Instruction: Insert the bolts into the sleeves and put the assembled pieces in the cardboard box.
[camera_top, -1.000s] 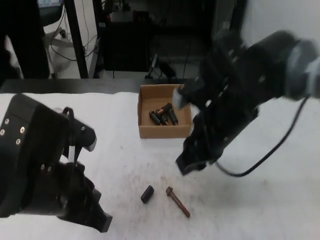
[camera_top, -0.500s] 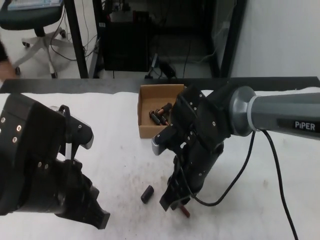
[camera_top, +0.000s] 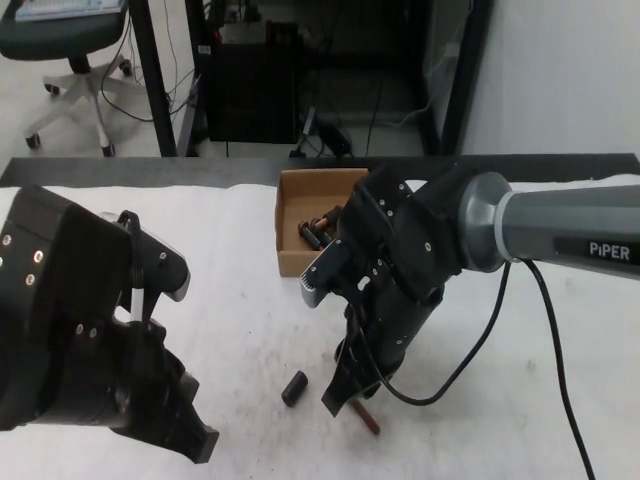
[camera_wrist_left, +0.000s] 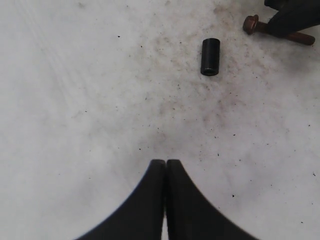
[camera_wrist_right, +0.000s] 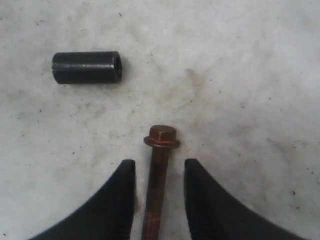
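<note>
Fingers of right gripper (camera_wrist_right: 159, 165) spread, one on each side of bolt (camera_wrist_right: 158, 190). Not touching the shank: a thin gap on either side. Low over cloth (camera_top: 240, 300), with the bolt's head just past the fingertips. Bolt flat on the cloth, rusty brown, lying between the two arms toward the near edge in the high view.

Just beside the bolt, apart from it: sleeve (camera_wrist_right: 87, 67), black, on its side, crosswise to the shank, open end visible. No bolt inside.

Left gripper (camera_wrist_left: 165, 165) pressed together, tips meeting, nothing between them. Hangs above bare, speckled cloth, well apart from the sleeve. Sits nearer the camera than the sleeve in the high view.

Farther back on the bench, beyond the right arm: box (camera_top: 290, 262), cardboard, open at the top, partly hidden behind the arm. Inside, several dark pieces (camera_top: 318, 232) in a loose heap; number hard to tell. Nothing from either gripper over the box.
</note>
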